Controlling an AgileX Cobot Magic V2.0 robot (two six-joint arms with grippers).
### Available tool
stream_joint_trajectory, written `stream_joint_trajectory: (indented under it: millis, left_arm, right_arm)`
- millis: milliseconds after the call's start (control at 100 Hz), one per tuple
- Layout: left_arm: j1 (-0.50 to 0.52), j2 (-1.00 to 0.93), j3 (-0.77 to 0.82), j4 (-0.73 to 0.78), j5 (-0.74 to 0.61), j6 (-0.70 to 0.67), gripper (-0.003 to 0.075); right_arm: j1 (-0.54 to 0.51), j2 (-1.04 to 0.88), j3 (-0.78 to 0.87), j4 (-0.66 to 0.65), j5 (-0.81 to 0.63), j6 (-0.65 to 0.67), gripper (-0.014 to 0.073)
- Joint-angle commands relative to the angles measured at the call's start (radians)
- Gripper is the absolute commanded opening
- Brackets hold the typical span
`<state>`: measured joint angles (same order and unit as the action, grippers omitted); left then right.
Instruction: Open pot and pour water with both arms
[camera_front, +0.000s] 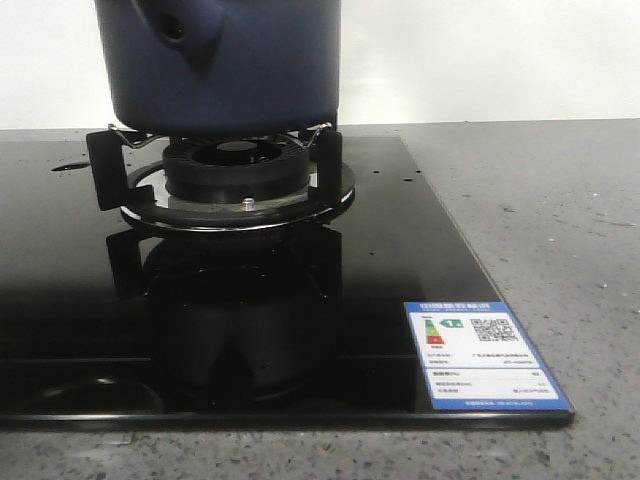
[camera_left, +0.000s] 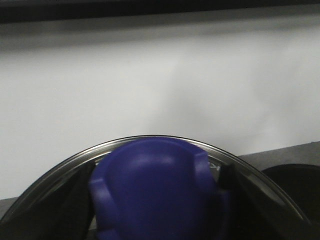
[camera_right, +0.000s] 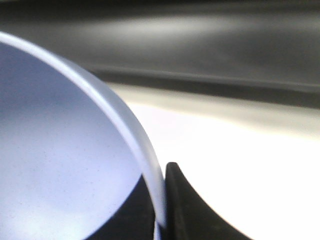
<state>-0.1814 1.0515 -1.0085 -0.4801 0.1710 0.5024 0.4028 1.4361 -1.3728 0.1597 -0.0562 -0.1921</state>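
Observation:
The dark navy pot (camera_front: 240, 70) sits on the burner's grate (camera_front: 237, 170), its stubby hollow handle (camera_front: 180, 30) pointing toward me; its top is cut off by the front view. In the left wrist view my left gripper (camera_left: 157, 210) is shut on the lid's blue knob (camera_left: 155, 185), with the glass lid's metal rim (camera_left: 65, 162) arching behind it against a white wall. In the right wrist view my right gripper (camera_right: 160, 220) is shut on the rim of a periwinkle-blue bowl (camera_right: 60, 150), one dark finger (camera_right: 192, 212) outside the rim and one inside. Neither gripper shows in the front view.
The burner stands on a black glass stove top (camera_front: 380, 270) with a blue-and-white energy label (camera_front: 483, 355) at its near right corner. Grey speckled countertop (camera_front: 540, 200) surrounds the stove. A white wall is behind.

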Motion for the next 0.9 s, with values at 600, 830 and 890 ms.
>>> stream_joint_trajectory:
  millis: [600,830,890]
  left_arm:
    - [-0.255,-0.034,-0.038,-0.020,-0.220,-0.002,0.0335]
    - [-0.255,-0.034,-0.038,-0.020,-0.217,-0.002,0.0335]
    - [-0.255,-0.034,-0.038,-0.020,-0.217,-0.002,0.0335]
  right_arm:
    - [-0.525,-0.048,-0.006,-0.018,1.146,0.044,-0.0042]
    - [-0.525,-0.048,0.147,-0.025,1.032,0.044,-0.0042]
    - [-0.525,-0.048,0.157,-0.029,1.014,0.044,-0.0042]
